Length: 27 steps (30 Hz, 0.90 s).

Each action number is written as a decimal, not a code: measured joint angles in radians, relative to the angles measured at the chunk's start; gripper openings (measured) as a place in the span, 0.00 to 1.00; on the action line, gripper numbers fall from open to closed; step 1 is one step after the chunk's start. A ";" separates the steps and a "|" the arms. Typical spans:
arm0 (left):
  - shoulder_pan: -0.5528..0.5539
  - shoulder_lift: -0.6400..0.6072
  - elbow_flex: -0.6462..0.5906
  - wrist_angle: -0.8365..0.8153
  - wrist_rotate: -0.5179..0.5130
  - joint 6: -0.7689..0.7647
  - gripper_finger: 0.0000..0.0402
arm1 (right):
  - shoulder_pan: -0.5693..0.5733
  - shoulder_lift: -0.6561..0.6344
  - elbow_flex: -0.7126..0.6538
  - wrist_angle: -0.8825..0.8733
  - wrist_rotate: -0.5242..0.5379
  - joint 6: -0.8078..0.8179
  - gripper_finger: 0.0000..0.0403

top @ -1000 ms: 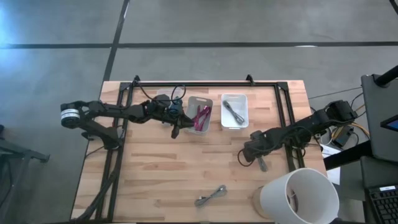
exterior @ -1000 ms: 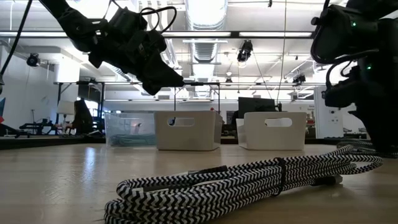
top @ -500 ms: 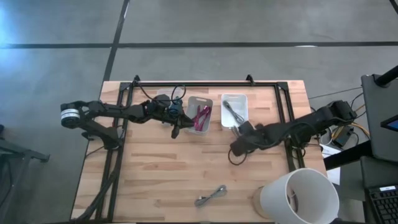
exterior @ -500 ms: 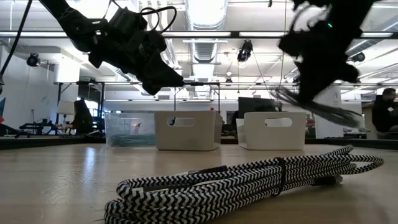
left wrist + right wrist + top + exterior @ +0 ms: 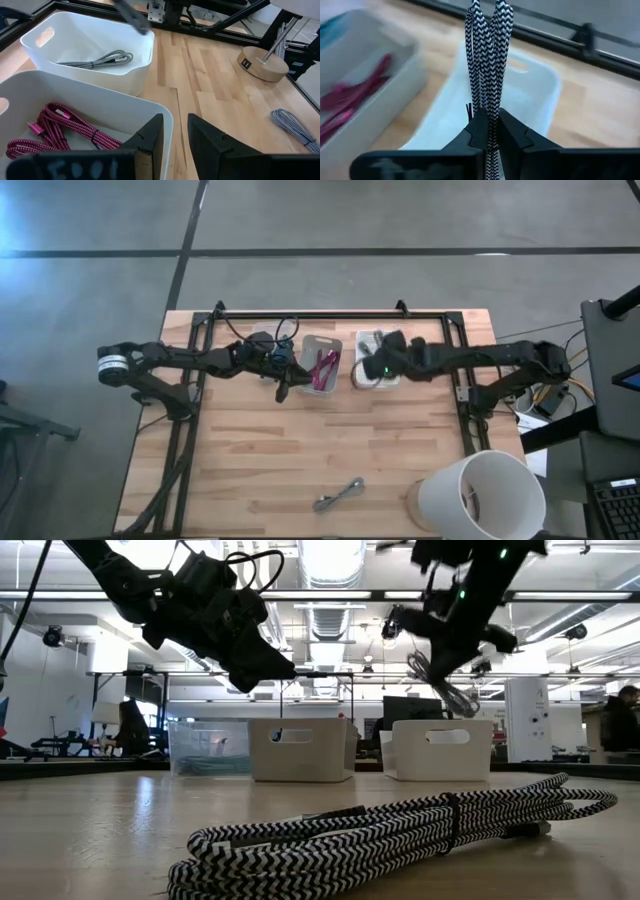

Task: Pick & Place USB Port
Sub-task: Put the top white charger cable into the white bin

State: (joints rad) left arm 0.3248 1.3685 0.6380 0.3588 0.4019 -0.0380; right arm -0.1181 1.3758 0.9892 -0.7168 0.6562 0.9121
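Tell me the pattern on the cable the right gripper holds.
Black-and-white zigzag braid on the cable; right wrist view shows it best.

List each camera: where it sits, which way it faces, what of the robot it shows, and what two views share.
High view: above the table, looking straight down; both arms, the right gripper over the right white bin.
Low view: at tabletop height, looking level across; the coiled striped cable nearest, both grippers overhead.
Left wrist view: on the left arm, past the left gripper, over the bin of pink cable.
Right wrist view: on the right arm, fingers clamping a striped cable.
Shared: both wrist views show the right white bin.
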 joint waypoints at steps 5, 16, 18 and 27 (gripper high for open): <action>0.000 0.000 0.000 0.000 0.000 0.000 0.22 | -0.129 0.000 -0.066 0.105 -0.041 -0.038 0.07; 0.000 0.000 -0.001 0.000 0.000 0.000 0.22 | -0.214 0.076 -0.212 0.463 -0.294 -0.147 0.07; 0.000 0.000 -0.002 0.000 0.000 0.000 0.22 | -0.216 0.101 -0.213 0.461 -0.295 -0.124 0.07; -0.001 0.000 -0.002 0.000 0.000 0.000 0.22 | -0.217 0.210 -0.210 0.470 -0.290 -0.157 0.07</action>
State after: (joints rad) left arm 0.3241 1.3685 0.6361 0.3588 0.4019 -0.0380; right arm -0.3351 1.5857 0.7792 -0.2469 0.3662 0.7551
